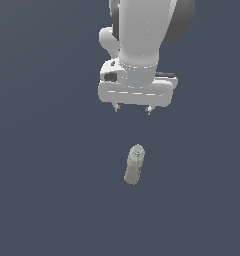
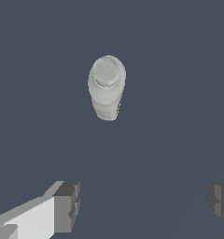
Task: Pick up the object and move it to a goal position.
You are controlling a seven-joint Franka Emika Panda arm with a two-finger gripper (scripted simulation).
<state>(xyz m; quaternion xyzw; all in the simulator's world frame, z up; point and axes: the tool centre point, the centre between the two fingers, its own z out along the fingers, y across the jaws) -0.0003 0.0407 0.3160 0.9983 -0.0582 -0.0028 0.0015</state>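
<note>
Flat, even, shadowless simulator light

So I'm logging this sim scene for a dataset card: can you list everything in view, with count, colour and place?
bottle: one, pale grey-beige with a narrower cap and a faint coloured mark on its side, standing on the surface, apart from the arm; the wrist view looks down onto its cap.
surface: one, plain dark blue-grey, filling the background of both views.
arm: one, white with a dark grey part, coming in from the top edge of the exterior view.
gripper: one, white body with dark-tipped jaws set wide apart, holding nothing, hanging clear of the bottle.
</note>
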